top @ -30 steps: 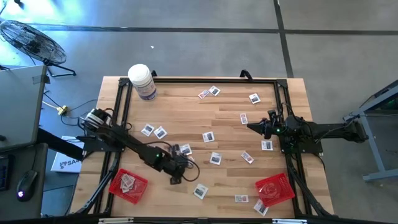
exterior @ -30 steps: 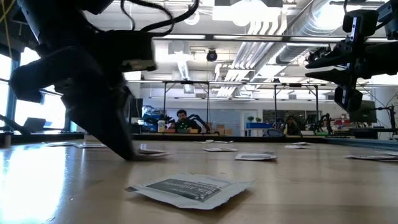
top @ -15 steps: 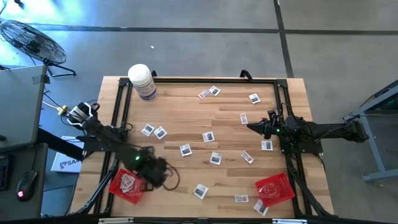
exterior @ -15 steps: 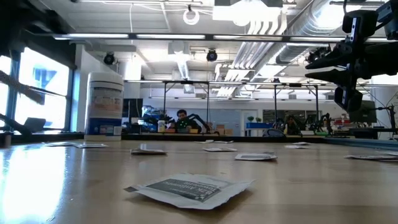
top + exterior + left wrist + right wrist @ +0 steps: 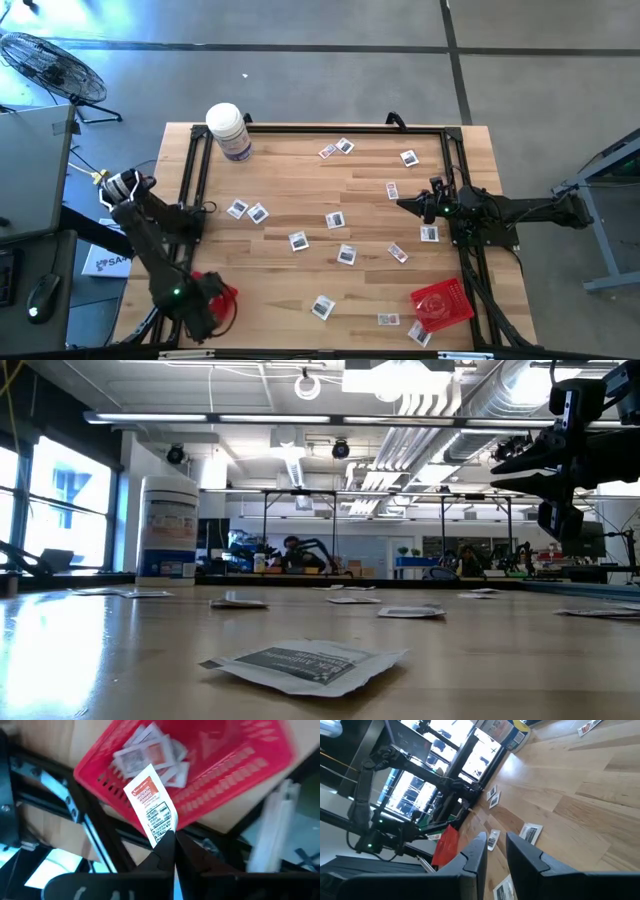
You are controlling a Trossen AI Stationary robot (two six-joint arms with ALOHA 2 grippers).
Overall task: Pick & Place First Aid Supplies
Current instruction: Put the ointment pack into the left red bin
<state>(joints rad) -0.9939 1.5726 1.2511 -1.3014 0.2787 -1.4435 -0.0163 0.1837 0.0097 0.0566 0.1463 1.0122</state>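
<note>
So compared with a moment ago the left arm has swung right off the middle of the table (image 5: 300,300) and is now parked over the near left corner, with the left gripper (image 5: 169,839) hanging just above the left red tray (image 5: 240,765). In the earlier overhead shot it was down among the loose packets near the centre, and the packet that sat beside it there is still in that spot now. Its fingers are pinched tight on one white packet (image 5: 150,802), holding it by one end so the rest of it sticks out over the tray's rim. Directly beyond the pinched packet, a few more packets already lie in a heap inside the tray (image 5: 145,752). The low view used to be half blocked by that arm and now it's wide open, showing the big white bottle (image 5: 167,528) at the far left. The right gripper (image 5: 405,204) hasn't budged, hovering up off the wood at the right side with its fingers a little apart and nothing between them. Loose packets (image 5: 338,220) are scattered ahead of it across the middle, one packet (image 5: 428,233) just beside it, and the right red tray (image 5: 443,303) sits back toward the near right corner. The black frame rail (image 5: 100,840) runs right under the left gripper at the table edge, so it's tight there; the centre has lots of bare wood.
</note>
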